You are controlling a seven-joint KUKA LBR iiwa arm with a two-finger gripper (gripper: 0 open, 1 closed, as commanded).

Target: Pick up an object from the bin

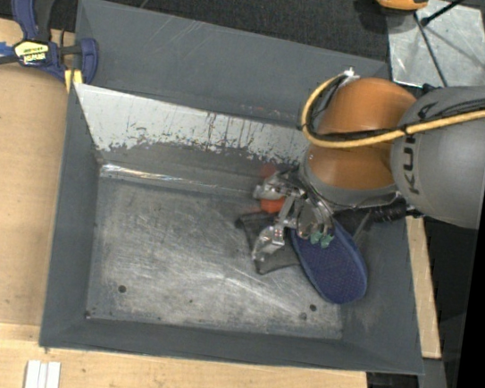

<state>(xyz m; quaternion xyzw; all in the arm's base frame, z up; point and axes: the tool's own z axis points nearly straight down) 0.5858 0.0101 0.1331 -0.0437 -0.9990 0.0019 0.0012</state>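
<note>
We found the gripper low over the floor of the grey bin, right of centre and close to the back wall, with the arm's orange cover above it. It hung in the middle of the bin's few loose things, which lay gathered there. A blue oval pad, flat and slanting toward the near right corner, lay just beside it on the right. A dark angular piece sat against its left side, and a small red piece lay just behind. We judged the dark piece or the pad's far end to be the likeliest pick, since both lay under the tool's tip. Whether the jaws stood apart or together we could not tell, as the wrist's hardware hid them, and nothing showed plainly gripped.
</note>
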